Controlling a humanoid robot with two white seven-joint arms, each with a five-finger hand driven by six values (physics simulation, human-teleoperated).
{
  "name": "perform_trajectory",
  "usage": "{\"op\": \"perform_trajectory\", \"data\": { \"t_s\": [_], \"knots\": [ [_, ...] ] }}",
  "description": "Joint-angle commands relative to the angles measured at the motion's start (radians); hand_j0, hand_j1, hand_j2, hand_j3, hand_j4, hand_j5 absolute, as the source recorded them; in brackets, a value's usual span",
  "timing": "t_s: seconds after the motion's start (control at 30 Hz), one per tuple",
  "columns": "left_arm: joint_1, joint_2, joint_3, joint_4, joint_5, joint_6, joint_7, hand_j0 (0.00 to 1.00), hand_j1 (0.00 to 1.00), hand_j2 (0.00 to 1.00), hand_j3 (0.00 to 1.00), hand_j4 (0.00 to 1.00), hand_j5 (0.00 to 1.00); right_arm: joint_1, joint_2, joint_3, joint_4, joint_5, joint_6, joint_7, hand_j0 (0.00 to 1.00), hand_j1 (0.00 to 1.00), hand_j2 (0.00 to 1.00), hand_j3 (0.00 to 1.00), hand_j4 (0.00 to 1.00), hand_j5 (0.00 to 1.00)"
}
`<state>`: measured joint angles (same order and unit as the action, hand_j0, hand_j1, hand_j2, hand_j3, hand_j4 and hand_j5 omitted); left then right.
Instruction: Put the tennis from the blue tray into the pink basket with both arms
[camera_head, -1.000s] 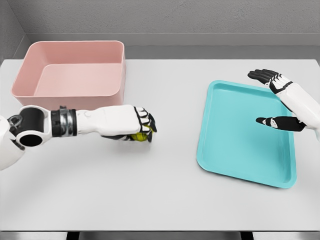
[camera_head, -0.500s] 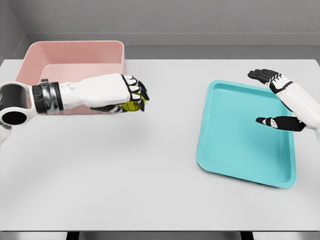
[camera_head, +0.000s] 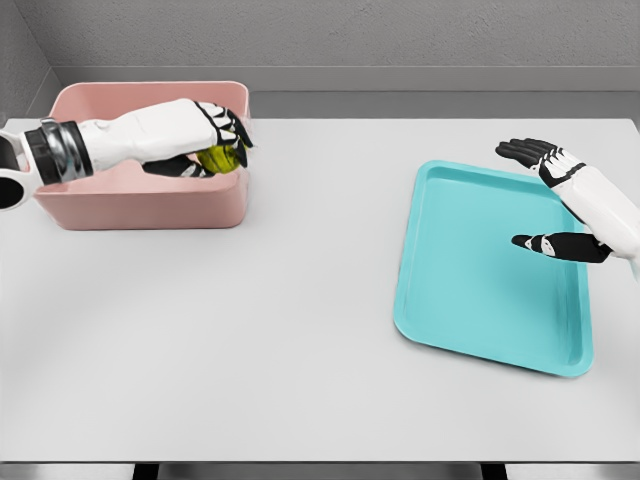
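A yellow-green tennis ball (camera_head: 216, 158) is held in my left hand (camera_head: 212, 142), whose fingers are curled around it. The hand hangs over the right part of the pink basket (camera_head: 140, 205), just above its rim. The blue tray (camera_head: 470, 290) lies at the right of the table with nothing on it. My right hand (camera_head: 545, 195) hovers over the tray's far right edge, fingers spread and holding nothing.
The pink basket stands at the table's far left corner. A grey wall runs behind the table. The white tabletop (camera_head: 300, 330) stretches between basket and tray.
My left hand carried the tennis ball up and to the left, from the table's middle to above the pink basket. The right hand stayed still.
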<state>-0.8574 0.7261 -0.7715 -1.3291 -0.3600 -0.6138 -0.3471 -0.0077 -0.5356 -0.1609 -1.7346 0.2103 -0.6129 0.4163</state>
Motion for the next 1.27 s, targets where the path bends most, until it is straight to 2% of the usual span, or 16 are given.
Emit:
{"op": "perform_trajectory", "data": {
  "t_s": [0.0, 0.27, 0.43, 0.47, 0.5, 0.53, 0.73, 0.83, 0.93, 1.07, 1.17, 1.23],
  "knots": [
    [-0.002, -0.004, 0.015, 0.059, 0.012, 0.003, 0.002, 0.56, 0.56, 0.56, 0.56, 0.56, 0.56, 0.000, -0.001, 0.000, 0.000, -0.008, 0.002, -0.001, 1.00, 1.00, 1.00, 1.00, 1.00, 1.00],
    [-0.046, -0.027, 0.032, 0.238, 0.012, 0.003, 0.002, 0.56, 0.56, 0.56, 0.56, 0.56, 0.56, 0.000, -0.001, 0.000, -0.002, -0.008, 0.002, -0.001, 1.00, 1.00, 1.00, 1.00, 1.00, 1.00],
    [-0.065, -0.042, 0.032, 0.306, 0.012, 0.003, 0.003, 0.60, 0.60, 0.60, 0.60, 0.60, 0.60, 0.000, 0.000, 0.000, -0.002, -0.008, 0.002, -0.001, 1.00, 1.00, 1.00, 1.00, 1.00, 1.00],
    [-0.065, -0.043, 0.032, 0.318, 0.012, 0.003, 0.005, 0.65, 0.65, 0.65, 0.65, 0.65, 0.65, 0.000, -0.001, 0.000, -0.002, -0.008, 0.002, -0.001, 1.00, 1.00, 1.00, 1.00, 1.00, 1.00],
    [-0.065, -0.054, 0.032, 0.321, 0.013, 0.003, 0.013, 0.92, 0.92, 0.92, 0.92, 0.92, 0.92, 0.000, 0.000, 0.000, -0.002, -0.008, 0.002, -0.001, 1.00, 1.00, 1.00, 1.00, 1.00, 1.00],
    [-0.065, -0.054, 0.032, 0.318, 0.026, 0.003, 0.013, 1.00, 1.00, 1.00, 1.00, 1.00, 1.00, 0.000, 0.000, 0.000, -0.002, -0.008, 0.002, -0.001, 1.00, 1.00, 1.00, 1.00, 1.00, 1.00],
    [-0.060, -0.053, 0.032, 0.309, 0.033, 0.003, 0.013, 1.00, 1.00, 1.00, 1.00, 1.00, 1.00, 0.000, 0.000, 0.000, -0.002, -0.008, 0.002, -0.001, 1.00, 1.00, 1.00, 1.00, 1.00, 1.00],
    [-0.057, -0.037, 0.034, 0.303, 0.076, 0.003, 0.013, 1.00, 1.00, 1.00, 1.00, 1.00, 1.00, 0.000, 0.000, 0.000, 0.000, -0.008, 0.002, -0.001, 1.00, 1.00, 1.00, 1.00, 1.00, 1.00],
    [-0.037, 0.044, 0.075, 0.309, 0.082, 0.003, 0.013, 1.00, 1.00, 1.00, 1.00, 1.00, 1.00, 0.000, 0.000, 0.000, 0.000, -0.008, 0.002, -0.001, 1.00, 1.00, 1.00, 1.00, 1.00, 1.00],
    [-0.011, 0.084, 0.078, 0.312, 0.082, 0.003, 0.013, 1.00, 1.00, 1.00, 1.00, 1.00, 1.00, 0.000, 0.000, 0.000, 0.000, -0.008, 0.002, -0.001, 1.00, 1.00, 1.00, 1.00, 1.00, 1.00],
    [0.001, 0.124, 0.116, 0.312, 0.082, 0.003, 0.013, 1.00, 1.00, 1.00, 1.00, 1.00, 1.00, 0.000, -0.001, 0.000, 0.000, -0.008, 0.002, -0.001, 1.00, 1.00, 1.00, 1.00, 1.00, 1.00],
    [0.003, 0.139, 0.118, 0.314, 0.089, 0.003, 0.013, 1.00, 1.00, 1.00, 1.00, 1.00, 1.00, 0.000, -0.001, 0.000, 0.000, -0.008, 0.002, -0.001, 1.00, 1.00, 1.00, 1.00, 1.00, 1.00]
  ]
}}
